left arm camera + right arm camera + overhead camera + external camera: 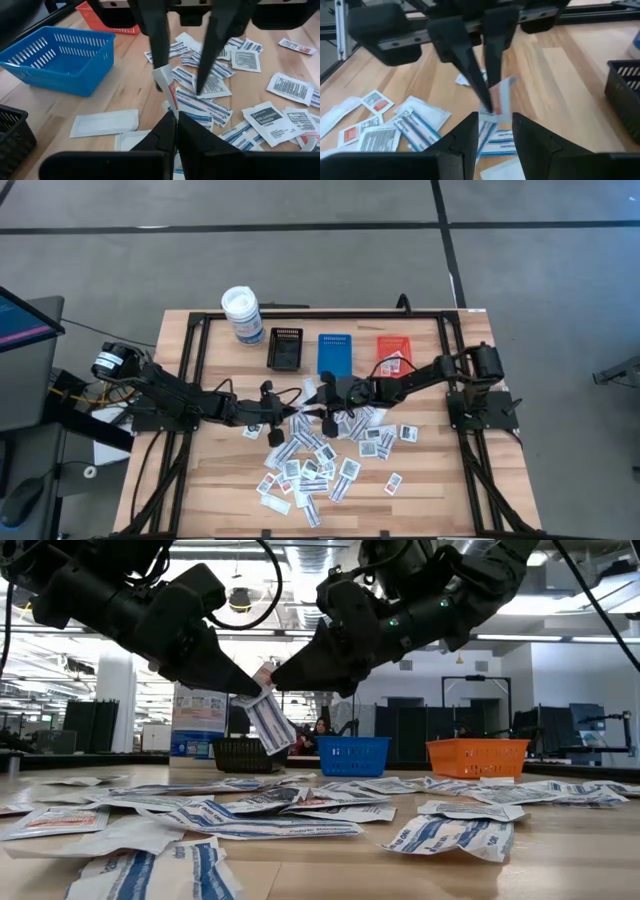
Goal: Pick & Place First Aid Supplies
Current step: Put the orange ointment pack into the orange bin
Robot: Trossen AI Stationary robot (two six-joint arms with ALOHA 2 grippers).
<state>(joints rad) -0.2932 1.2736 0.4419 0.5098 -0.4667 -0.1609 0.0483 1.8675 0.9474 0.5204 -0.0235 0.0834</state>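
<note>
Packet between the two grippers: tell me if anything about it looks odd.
The packet hangs in mid-air above the table, tilted and bent, pinched at its top edge by the left gripper. The right gripper sits open right beside it, fingers astride it but not closed. Nothing looks torn or spilled.

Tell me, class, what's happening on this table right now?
Two robot arms meet over a scatter of packets on a wooden table. The left hand is shut on one packet, holding it up in the air above the pile. The right hand faces it with fingers apart, close to the held packet but not gripping it. Behind stand a black tray, a blue tray and an orange tray; the orange one already holds a packet.
</note>
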